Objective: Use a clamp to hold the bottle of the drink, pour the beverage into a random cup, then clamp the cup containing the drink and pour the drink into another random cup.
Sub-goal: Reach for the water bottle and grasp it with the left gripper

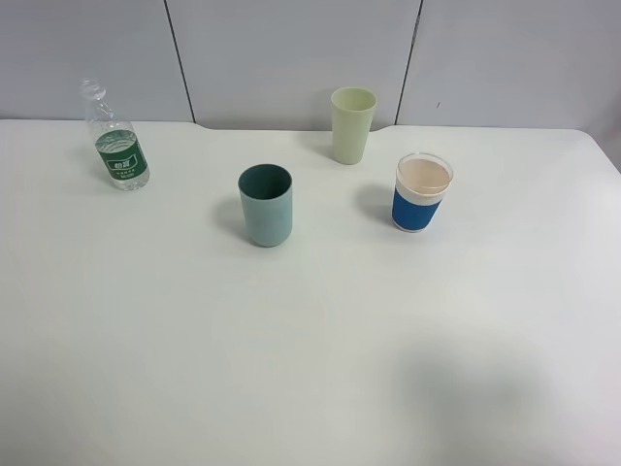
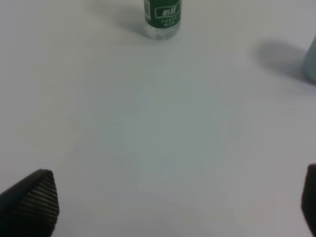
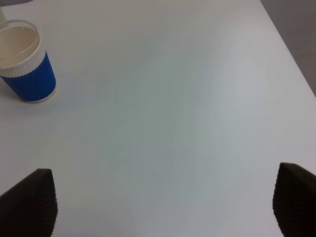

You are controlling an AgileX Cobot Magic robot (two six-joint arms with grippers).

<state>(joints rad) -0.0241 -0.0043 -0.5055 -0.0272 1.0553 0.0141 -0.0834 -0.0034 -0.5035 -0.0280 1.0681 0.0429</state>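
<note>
Cross-hatched black fingertips edge both wrist views. The left gripper and right gripper gape wide, grasping nothing, over the smooth white table. Only the high view shows everything: the clear green-labelled bottle far left, the teal tumbler mid-table, the pale yellow-green tumbler behind it, and the ribbed blue cup to the right.

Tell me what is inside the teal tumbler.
Only the dark inner wall of the teal tumbler shows, nothing sticking out. Its near wall hides the bottom, so clear liquid there cannot be ruled out.
</note>
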